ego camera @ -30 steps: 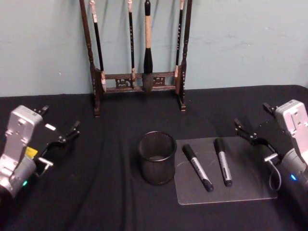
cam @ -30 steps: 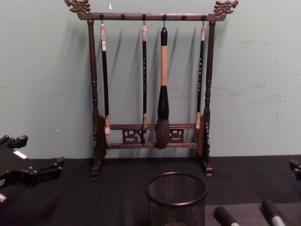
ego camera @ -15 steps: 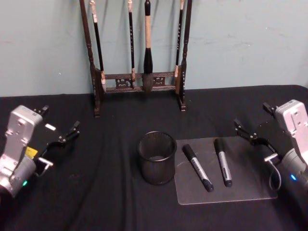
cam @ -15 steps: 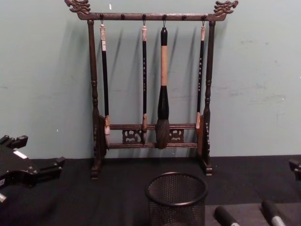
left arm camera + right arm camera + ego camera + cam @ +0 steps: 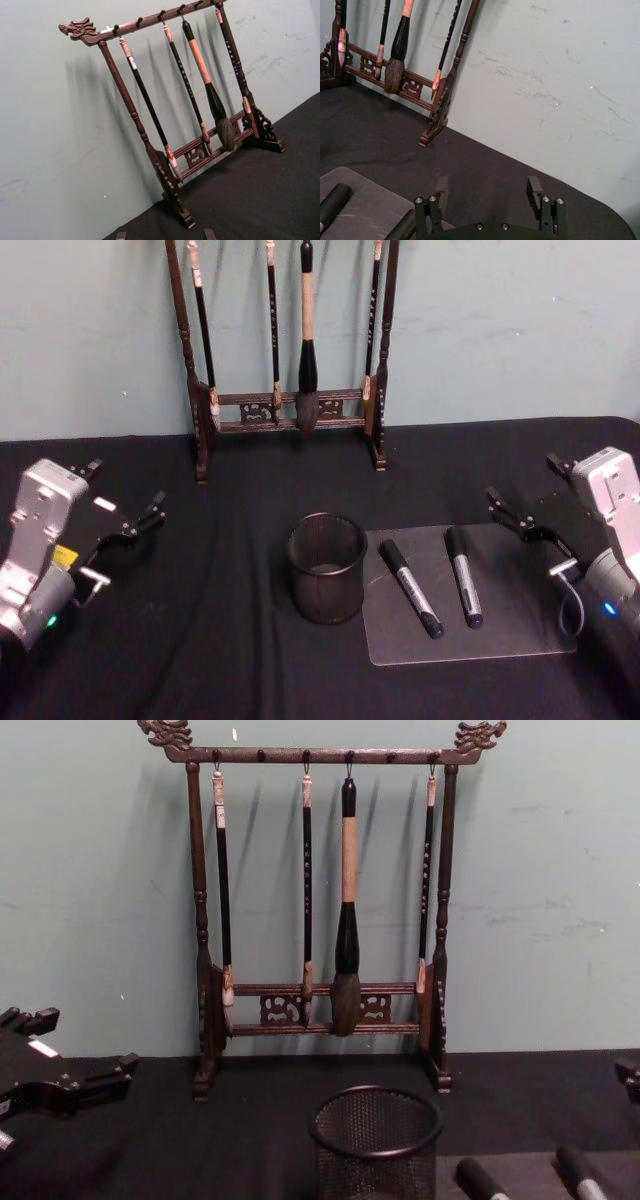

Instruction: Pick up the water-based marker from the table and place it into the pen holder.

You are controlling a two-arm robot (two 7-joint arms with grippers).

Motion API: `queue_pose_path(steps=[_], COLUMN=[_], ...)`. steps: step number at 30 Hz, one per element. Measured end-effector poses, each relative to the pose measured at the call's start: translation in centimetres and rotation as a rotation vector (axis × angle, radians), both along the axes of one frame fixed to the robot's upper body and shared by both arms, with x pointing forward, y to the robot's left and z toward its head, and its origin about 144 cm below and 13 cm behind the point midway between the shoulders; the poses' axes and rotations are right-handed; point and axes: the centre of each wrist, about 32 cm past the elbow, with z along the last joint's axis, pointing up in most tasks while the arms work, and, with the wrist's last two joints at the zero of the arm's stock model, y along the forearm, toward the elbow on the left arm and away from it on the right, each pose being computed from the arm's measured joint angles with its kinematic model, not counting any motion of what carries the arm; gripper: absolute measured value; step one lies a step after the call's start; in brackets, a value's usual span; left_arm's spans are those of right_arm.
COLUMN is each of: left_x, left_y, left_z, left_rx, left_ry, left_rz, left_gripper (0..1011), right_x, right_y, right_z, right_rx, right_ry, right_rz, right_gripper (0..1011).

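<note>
Black cloth covers the table (image 5: 200, 670), with a teal wall (image 5: 500, 330) behind. At the back stands the tall dark wooden brush rack (image 5: 383, 360), its calligraphy brushes (image 5: 307, 350) hanging from the top bar.

Centre stage is the small black wire-mesh pen holder (image 5: 326, 568), upright on the cloth. Just beside it, on the robot's right, lies a clear rectangular mat (image 5: 510, 625) with two black-capped grey pens on it, side by side and not touching. The left marker (image 5: 409, 588) is closer to the holder and angled. The right marker (image 5: 463, 576) lies a little straighter. Both are flat on the mat, outside the holder, and I cannot tell which one is water-based.

Over on the left side, the left gripper (image 5: 122, 492) hangs above the cloth, well apart from the holder, its fingers spread wide and holding nothing. On the right, the right gripper (image 5: 522, 480) sits near the mat's far right corner. The wrist view shows its black fingers (image 5: 534, 189) parted wide with nothing between them, touching neither pen.
</note>
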Motion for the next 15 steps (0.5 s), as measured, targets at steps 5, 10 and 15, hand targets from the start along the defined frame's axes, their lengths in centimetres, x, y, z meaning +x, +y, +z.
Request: queue_pose_path(steps=[5, 10, 15], left_x=[0.00, 0.00, 0.00], left_y=[0.00, 0.00, 0.00], left_z=[0.00, 0.00, 0.00], left_rx=[0.000, 0.000, 0.000], left_ry=[0.000, 0.000, 0.000], left_rz=[0.000, 0.000, 0.000], left_gripper=[1001, 1001, 1001], right_x=[0.00, 0.00, 0.00], right_y=[0.00, 0.00, 0.00], right_z=[0.00, 0.00, 0.00], right_rx=[0.000, 0.000, 0.000], right_ry=[0.000, 0.000, 0.000], right_rz=[0.000, 0.000, 0.000], right_gripper=[1002, 1002, 1002])
